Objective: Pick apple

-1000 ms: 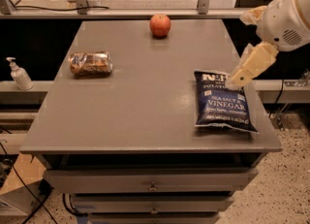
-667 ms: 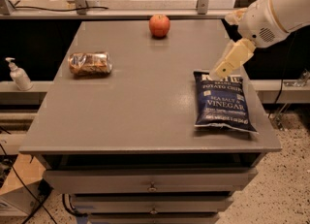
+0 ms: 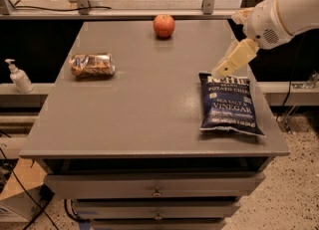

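The apple (image 3: 164,25) is small, round and red-orange. It sits near the far edge of the grey table (image 3: 139,104), at the middle. My gripper (image 3: 222,69) hangs from the white arm that enters at the top right. It is above the table's right side, just over the top edge of the blue chip bag (image 3: 228,103), well to the right of the apple and nearer to me. It holds nothing that I can see.
A brown and silver drink can lies on its side on the table's left side. A white pump bottle (image 3: 19,76) stands on a ledge to the left. Metal posts rise behind the far edge. Drawers sit under the table front.
The arm and gripper have moved slightly left, over the top of the chip bag. The apple, bag and can have not moved.
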Available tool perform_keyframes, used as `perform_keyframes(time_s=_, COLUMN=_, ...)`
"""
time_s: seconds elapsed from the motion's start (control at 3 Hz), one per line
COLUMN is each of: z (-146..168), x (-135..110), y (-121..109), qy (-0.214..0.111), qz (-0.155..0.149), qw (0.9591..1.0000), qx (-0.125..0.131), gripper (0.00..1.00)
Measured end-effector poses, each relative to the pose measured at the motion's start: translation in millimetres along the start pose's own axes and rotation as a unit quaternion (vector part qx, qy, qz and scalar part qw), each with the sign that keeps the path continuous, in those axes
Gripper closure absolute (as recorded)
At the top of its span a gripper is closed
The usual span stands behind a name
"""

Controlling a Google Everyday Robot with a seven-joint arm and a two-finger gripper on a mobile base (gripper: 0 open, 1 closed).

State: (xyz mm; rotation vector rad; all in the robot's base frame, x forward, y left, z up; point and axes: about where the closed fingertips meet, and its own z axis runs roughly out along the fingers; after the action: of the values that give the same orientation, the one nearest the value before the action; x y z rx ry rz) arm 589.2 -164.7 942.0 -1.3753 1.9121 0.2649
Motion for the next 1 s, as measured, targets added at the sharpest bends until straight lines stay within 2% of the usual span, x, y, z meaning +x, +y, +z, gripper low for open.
perform_keyframes(time_s=0.33, z=16, x=-11, y=-22, qy=-0.054, qz=0.032, qw=0.9976, qx=0.03, gripper=0.0)
perform_keyframes(time_s=0.67, z=34, x=-22, y=-47, qy=-0.104, qz=0.059, qw=0.9914, qx=0.052, gripper=0.0)
perform_keyframes(time_s=1.0, z=80, x=-51, y=-80, qy=-0.132, qz=0.076, qw=0.9875, qx=0.04, gripper=0.0)
